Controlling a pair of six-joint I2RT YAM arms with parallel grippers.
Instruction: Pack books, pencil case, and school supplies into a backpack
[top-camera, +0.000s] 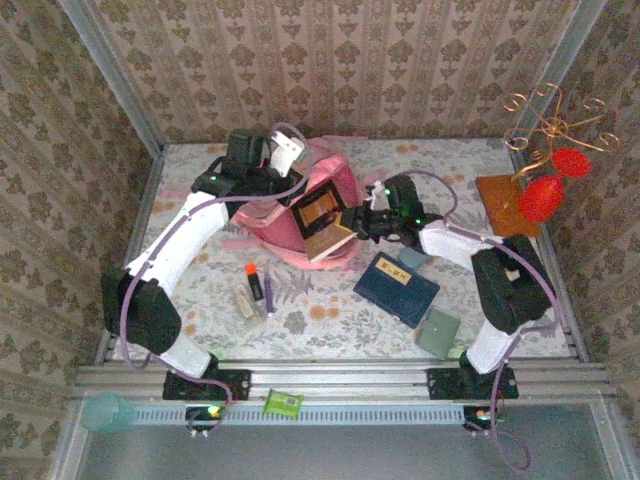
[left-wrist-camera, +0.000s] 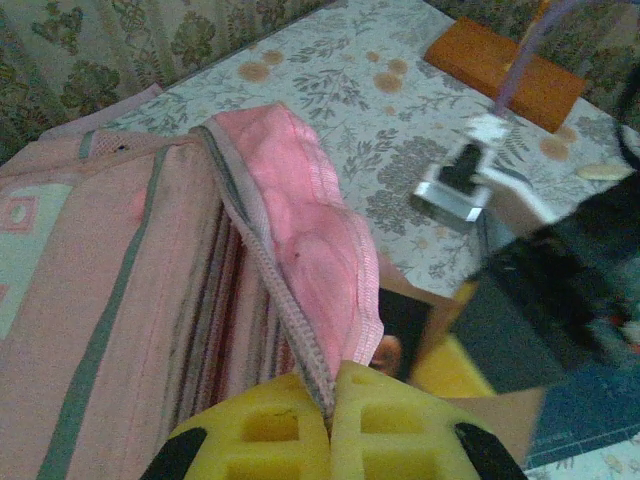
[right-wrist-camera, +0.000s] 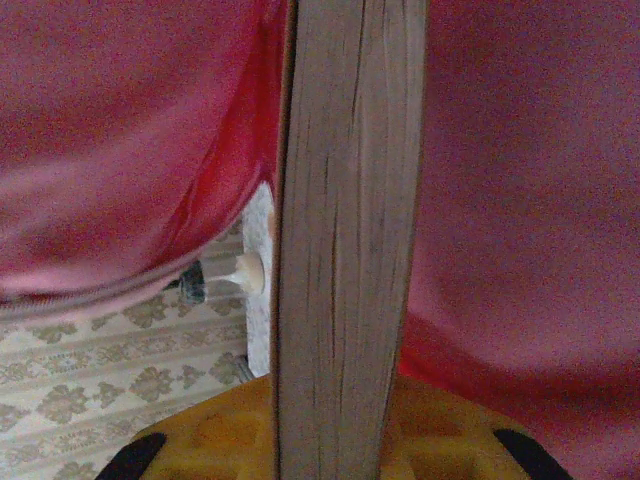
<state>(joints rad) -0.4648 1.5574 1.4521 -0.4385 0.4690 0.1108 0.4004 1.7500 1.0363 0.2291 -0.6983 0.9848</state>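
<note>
The pink backpack (top-camera: 325, 180) lies at the table's back centre, its mouth held up. My left gripper (left-wrist-camera: 333, 405) is shut on the grey zip edge (left-wrist-camera: 285, 320) of that mouth. My right gripper (right-wrist-camera: 340, 420) is shut on the dark book with the orange-framed cover (top-camera: 322, 222), whose page edge (right-wrist-camera: 345, 230) stands upright between the fingers, partly inside the pink opening (right-wrist-camera: 520, 200). The navy book (top-camera: 396, 288) lies flat to the right. An orange-capped marker (top-camera: 254, 280), a purple pen (top-camera: 268, 293) and a beige block (top-camera: 245, 305) lie left of centre. A grey-green square case (top-camera: 438, 333) sits near the front right.
An orange board (top-camera: 508, 203) carrying a wire stand with red ornaments (top-camera: 545, 195) occupies the back right. A green packet (top-camera: 283, 403) and a teal cup (top-camera: 105, 410) rest on the front rail. Patterned walls close in the table on three sides.
</note>
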